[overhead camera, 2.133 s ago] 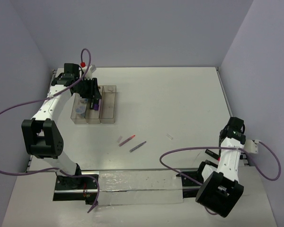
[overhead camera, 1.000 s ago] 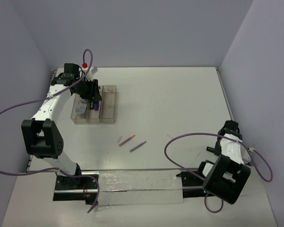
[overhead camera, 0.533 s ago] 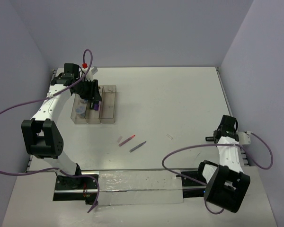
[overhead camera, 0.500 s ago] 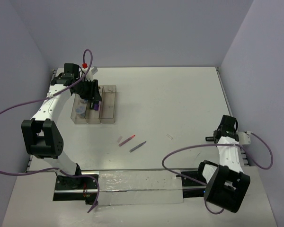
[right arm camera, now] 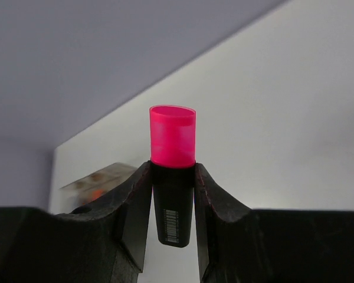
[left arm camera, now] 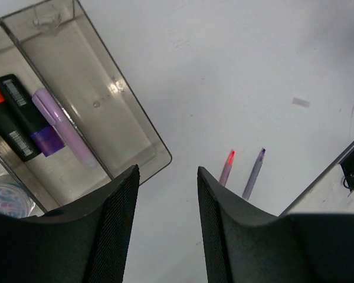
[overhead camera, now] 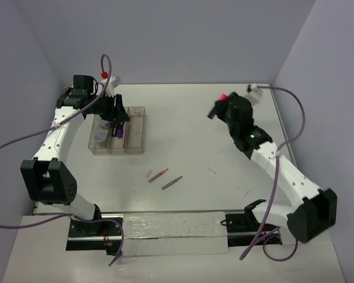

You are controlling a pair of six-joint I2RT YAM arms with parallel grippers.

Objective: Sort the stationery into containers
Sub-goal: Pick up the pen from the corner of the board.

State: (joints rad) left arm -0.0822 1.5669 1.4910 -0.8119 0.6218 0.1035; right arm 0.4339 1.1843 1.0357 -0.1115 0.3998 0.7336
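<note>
The right gripper [right arm camera: 172, 169] squeezes a pink marker [right arm camera: 172, 135] above the far edge of the table [overhead camera: 189, 124]. The left gripper [left arm camera: 168, 177] is open above the tray [left arm camera: 106, 100] near the far left corner.

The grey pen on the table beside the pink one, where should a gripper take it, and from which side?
Probably mid-barrel on the grey pen, straight down from above, jaws across its width. It lies flat and slanted on the table, too thin to take sideways, and the pink pen lies roughly parallel but apart, leaving room for one jaw.
</note>
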